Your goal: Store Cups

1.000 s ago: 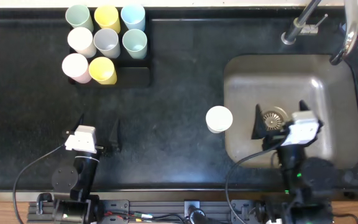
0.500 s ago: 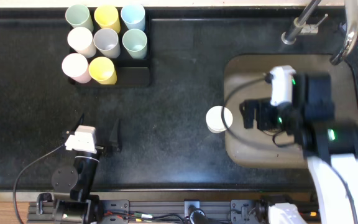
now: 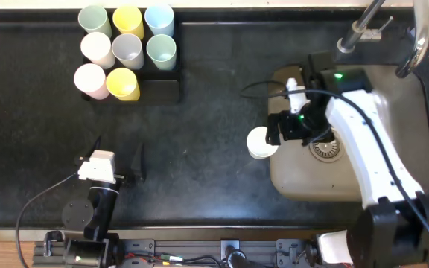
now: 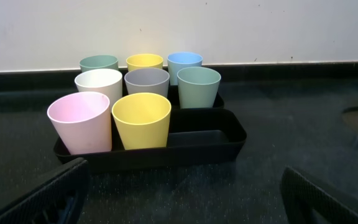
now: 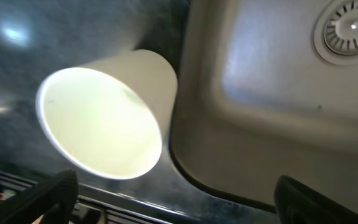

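Observation:
A white cup (image 3: 259, 143) stands upright on the dark counter, right against the sink's left rim; the right wrist view shows its open mouth (image 5: 104, 118). My right gripper (image 3: 285, 130) hovers open just above and beside it, over the sink's edge, its fingers (image 5: 42, 196) spread wide with nothing held. At the back left a black tray (image 3: 162, 91) holds several coloured cups (image 3: 125, 52), and the front right slot of the tray (image 4: 229, 134) is bare. My left gripper (image 3: 118, 155) stands open low on the left side of the counter, facing the tray from a distance.
The steel sink (image 3: 393, 97) with its drain (image 3: 326, 147) takes up the right side, a faucet (image 3: 360, 26) behind it. Dark counter (image 3: 199, 134) stretches between the tray and the sink.
The right arm has swung down and leftward, bringing its gripper to the white cup. The left arm and the cups have not moved.

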Robot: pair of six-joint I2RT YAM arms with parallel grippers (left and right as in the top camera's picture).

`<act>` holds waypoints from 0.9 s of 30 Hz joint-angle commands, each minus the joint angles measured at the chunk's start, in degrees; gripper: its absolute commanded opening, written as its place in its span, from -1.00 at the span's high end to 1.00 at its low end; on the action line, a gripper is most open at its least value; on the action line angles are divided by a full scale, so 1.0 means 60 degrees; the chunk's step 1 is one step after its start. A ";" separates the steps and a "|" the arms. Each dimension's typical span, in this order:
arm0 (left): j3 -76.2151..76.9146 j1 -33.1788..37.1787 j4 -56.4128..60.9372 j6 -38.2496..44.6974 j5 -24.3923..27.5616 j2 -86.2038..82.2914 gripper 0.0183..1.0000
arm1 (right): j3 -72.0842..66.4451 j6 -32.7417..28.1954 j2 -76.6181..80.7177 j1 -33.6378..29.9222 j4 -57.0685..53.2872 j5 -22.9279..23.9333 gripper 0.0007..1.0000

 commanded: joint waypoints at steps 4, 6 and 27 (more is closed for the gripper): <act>-0.0011 0.0025 -0.0044 -0.0036 0.0164 -0.0069 -1.00 | 0.0237 0.0189 0.0787 0.0178 0.0102 0.1151 -0.92; -0.0011 0.0025 -0.0044 -0.0036 0.0168 -0.0069 -1.00 | 0.0237 0.0189 0.0947 0.0233 0.0131 0.1169 -0.82; -0.0011 0.0025 -0.0044 -0.0036 0.0168 -0.0069 -1.00 | 0.0208 0.0335 0.1406 0.0965 0.1275 0.0514 0.28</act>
